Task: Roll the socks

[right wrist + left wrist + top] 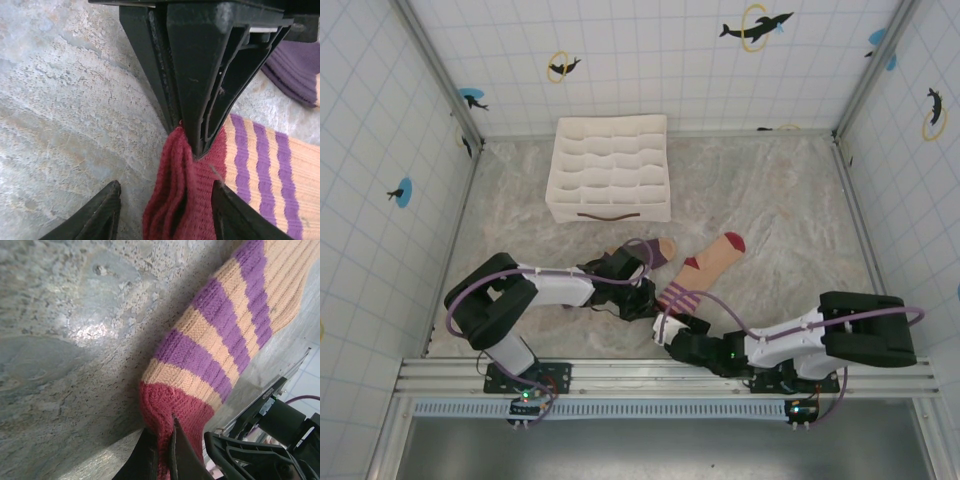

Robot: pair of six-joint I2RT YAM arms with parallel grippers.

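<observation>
The beige sock lies slantwise on the marble floor, dark red toe far, striped cuff near. My left gripper is shut on the red edge of that cuff and lifts it into a fold; from above, the left gripper sits at the sock's near end. My right gripper stands open astride the same red cuff edge, its fingers either side, just below the left gripper's fingers. The right gripper is close in front. The purple sock lies beside the beige one, also showing as the purple sock in the right wrist view.
The white gridded organiser box stands at the back, left of centre. Tiled walls close in the floor on three sides, and a metal rail with both arm bases runs along the near edge.
</observation>
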